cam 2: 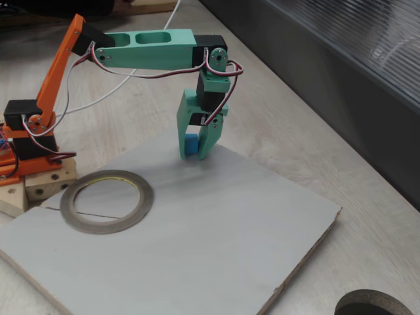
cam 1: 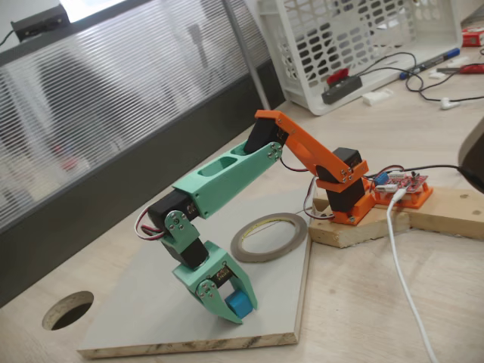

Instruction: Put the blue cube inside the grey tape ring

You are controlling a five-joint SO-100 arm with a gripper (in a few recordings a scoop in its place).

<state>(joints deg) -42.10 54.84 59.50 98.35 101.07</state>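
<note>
I have the pincer (cam 1: 231,301) down at the pale board (cam 1: 151,302) with its 2 green fingers closed narrow around the blue cube (cam 1: 241,305); in both fixed views the cube (cam 2: 191,146) sits between the fingers, low against the board, and I cannot tell whether it has left the surface or is resting on it. The grey tape ring (cam 1: 268,237) lies flat on the same board, nearer the arm's orange base (cam 1: 355,204), apart from the cube with bare board between them; the other fixed view shows the ring (cam 2: 106,201) with its opening clear. I judge the grasp step to be in hand, with the carry and the drop yet to do. My worry from here is the hold itself: the cube is small and plain-faced, and it looks seated toward the finger ends, so a quick swing could let it twist or slip out short of the ring. If I travel too low, the cube or a fingertip could catch the ring's edge and shove the light roll across the board, moving my target. Letting go from too high could make the cube bounce off the rim and land outside. There is also a round hole in the desk (cam 1: 68,310) past the board's corner, well away from my path, where a stray cube might roll.
</note>
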